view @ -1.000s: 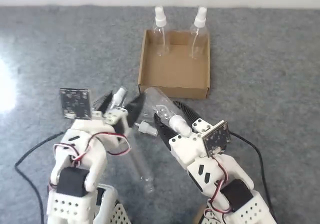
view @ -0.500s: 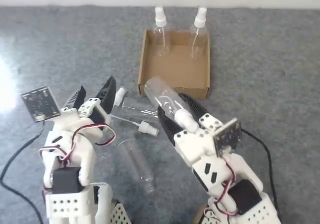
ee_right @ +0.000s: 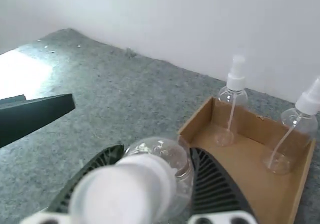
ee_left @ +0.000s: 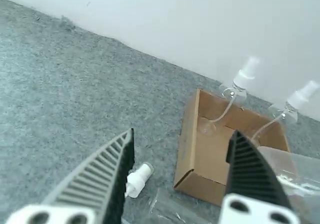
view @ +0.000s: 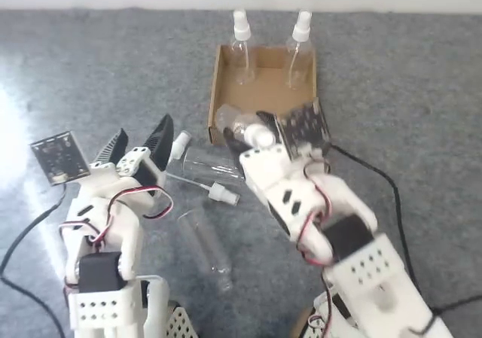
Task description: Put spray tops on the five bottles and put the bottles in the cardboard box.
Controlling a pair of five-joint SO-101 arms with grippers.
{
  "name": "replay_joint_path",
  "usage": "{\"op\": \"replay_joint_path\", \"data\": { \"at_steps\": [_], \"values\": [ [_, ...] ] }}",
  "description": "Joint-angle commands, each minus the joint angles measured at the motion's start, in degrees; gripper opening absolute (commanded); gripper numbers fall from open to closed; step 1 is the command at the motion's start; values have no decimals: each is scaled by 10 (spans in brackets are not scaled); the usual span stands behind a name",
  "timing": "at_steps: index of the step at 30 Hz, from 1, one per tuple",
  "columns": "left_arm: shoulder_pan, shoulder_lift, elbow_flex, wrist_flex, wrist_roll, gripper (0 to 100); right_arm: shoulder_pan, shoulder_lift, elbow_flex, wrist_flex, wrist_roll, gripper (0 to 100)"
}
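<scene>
Moved: right gripper (view: 245, 125) has swung forward with the held bottle (view: 228, 118) to the cardboard box (view: 214, 89).
Right gripper: clamped around the bottle's neck, its spray top toward the wrist.
Held bottle: tilted at the box's near left corner.
Left gripper (view: 141, 131): jaws spread wide, grasping nothing.
Loose spray top (view: 181, 144): on the table just beside the left gripper.
Standing bottles (view: 241, 48): two, capped, upright at the box's far wall.

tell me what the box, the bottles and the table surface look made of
Cardboard box: matte brown card, folded walls with raw edges. Standing bottles and the bottle in the right gripper: clear, glossy, probably plastic; the box shows through. Table surface: grey, fuzzy, matte, felt or carpet-like.
</scene>
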Motion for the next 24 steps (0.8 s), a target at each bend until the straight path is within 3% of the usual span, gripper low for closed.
{"op": "replay_joint_path", "data": {
  "at_steps": [1,24],
  "values": [
    [-24,-7,-5,-18,23,279,33,73,-91,0,13,6],
    [-33,-7,-5,-18,40,279,64,525,-433,1,38,6]
  ]
}}
